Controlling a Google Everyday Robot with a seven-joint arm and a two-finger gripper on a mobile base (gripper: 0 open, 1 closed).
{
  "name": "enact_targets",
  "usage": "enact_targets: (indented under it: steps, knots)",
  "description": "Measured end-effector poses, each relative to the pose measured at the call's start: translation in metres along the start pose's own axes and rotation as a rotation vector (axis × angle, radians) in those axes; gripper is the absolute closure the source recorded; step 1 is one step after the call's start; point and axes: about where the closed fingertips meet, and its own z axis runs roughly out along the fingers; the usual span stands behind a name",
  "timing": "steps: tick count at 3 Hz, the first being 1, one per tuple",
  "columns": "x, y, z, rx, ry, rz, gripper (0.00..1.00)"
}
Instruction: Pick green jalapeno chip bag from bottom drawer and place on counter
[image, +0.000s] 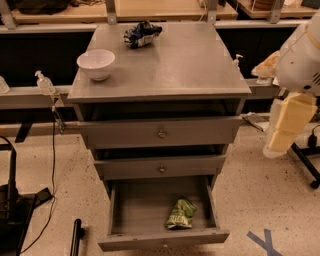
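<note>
The green jalapeno chip bag (180, 214) lies in the open bottom drawer (125, 210), towards its front right. The drawer is pulled out and its grey inside shows. The counter (175, 65) is the flat grey top of the cabinet. My arm (296, 70) shows as white and cream segments at the right edge, level with the upper drawers and well to the right of the cabinet. My gripper is in view at the right edge, at the end of the arm.
A white bowl (96, 63) stands at the counter's left. A dark blue-and-white bag (142, 33) lies at its back. Two shallower drawers with knobs (161, 133) stand slightly open above. A black stand (12, 200) and cables are on the floor at left.
</note>
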Motion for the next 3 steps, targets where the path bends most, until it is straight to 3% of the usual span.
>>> enact_targets:
  steps: [1, 2, 3]
  knots:
    - [-0.0501, 0.0105, 0.0622, -0.171, -0.128, -0.238, 0.00]
    - [-0.0544, 0.0099, 0.0722, -0.186, -0.150, -0.302, 0.00]
    - [-0.0546, 0.0096, 0.0711, -0.182, -0.148, -0.294, 0.00]
